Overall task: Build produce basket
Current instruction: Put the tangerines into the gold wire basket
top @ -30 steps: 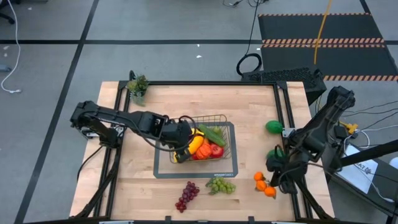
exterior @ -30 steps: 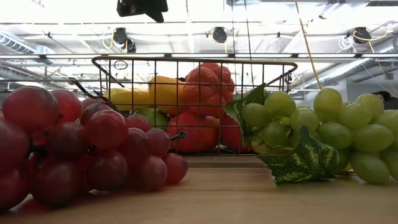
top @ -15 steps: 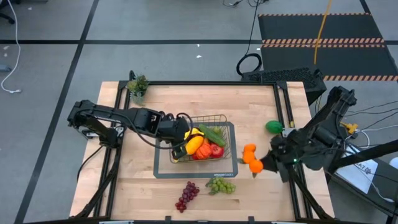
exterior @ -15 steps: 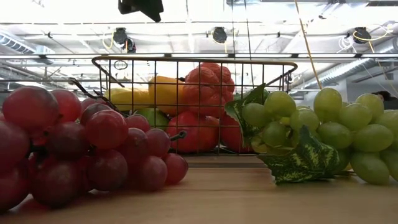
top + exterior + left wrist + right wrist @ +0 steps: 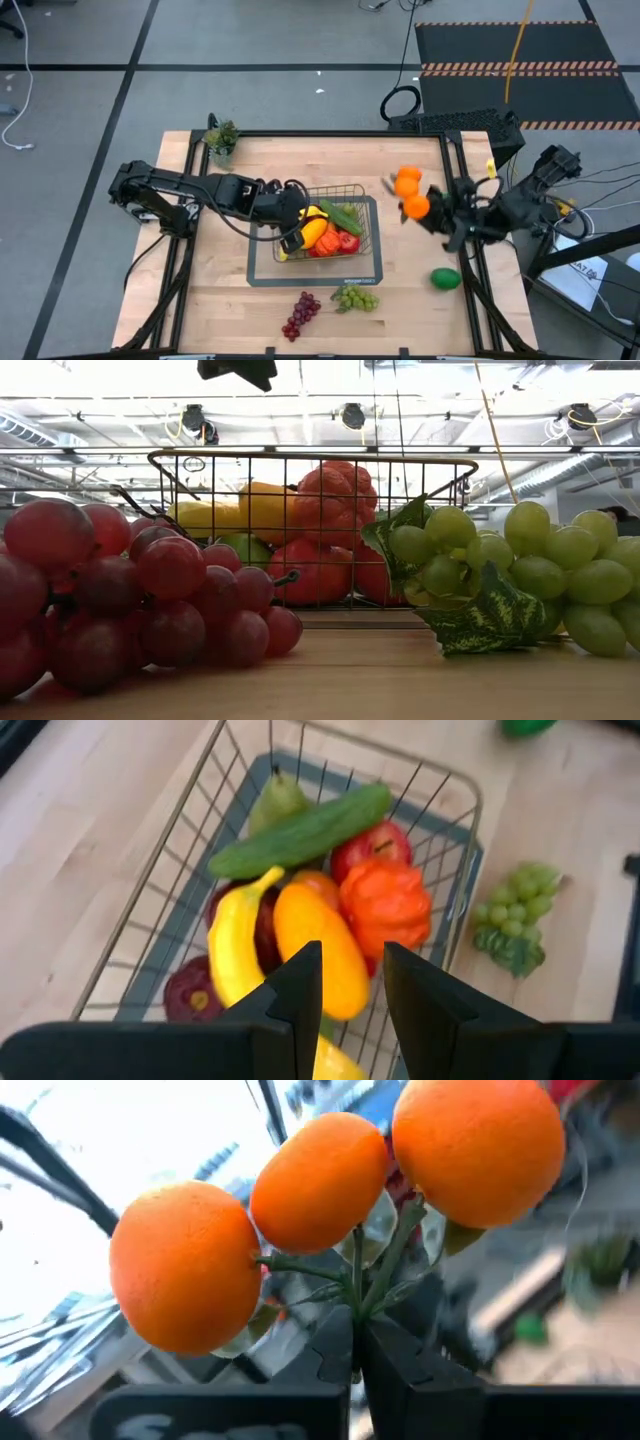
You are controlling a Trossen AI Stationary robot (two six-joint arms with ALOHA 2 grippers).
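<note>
Overhead camera angled down, low camera level and close, both on the basket (image 5: pixel 335 222).

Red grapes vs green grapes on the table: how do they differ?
Colour: the red grapes are dark red, the green grapes pale green. Leaves: in the low view the green grapes carry veined leaves, while none show on the red grapes. Place: from above, the red grapes lie left of the green grapes and farther from the basket. Both are bunches lying on the table outside the basket.

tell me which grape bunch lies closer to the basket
The green bunch, just off the basket's front edge; the red bunch lies farther out toward the table edge.
</note>
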